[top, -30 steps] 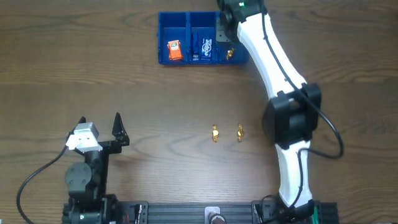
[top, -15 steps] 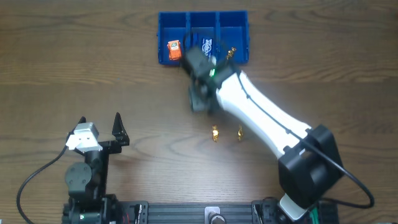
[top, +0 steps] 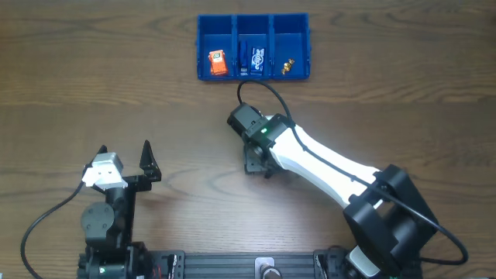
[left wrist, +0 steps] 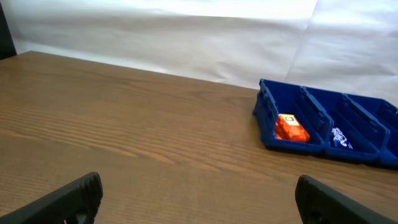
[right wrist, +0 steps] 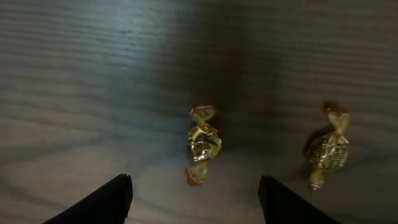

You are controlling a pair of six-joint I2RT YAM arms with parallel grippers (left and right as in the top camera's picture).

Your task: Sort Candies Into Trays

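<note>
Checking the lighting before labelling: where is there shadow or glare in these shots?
Right wrist view: a dark shadow band lies over the candies. Left wrist view: the white backdrop is blown out, the tray well lit. Top view: even light, no glare on the table.

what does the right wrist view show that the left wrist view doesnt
Right wrist view: the open right gripper above a centred gold candy, with a second gold candy lying apart beside it. Left wrist view: the blue tray, an orange candy in its end compartment, a blue-wrapped candy in the next. Both: the wooden table.
</note>
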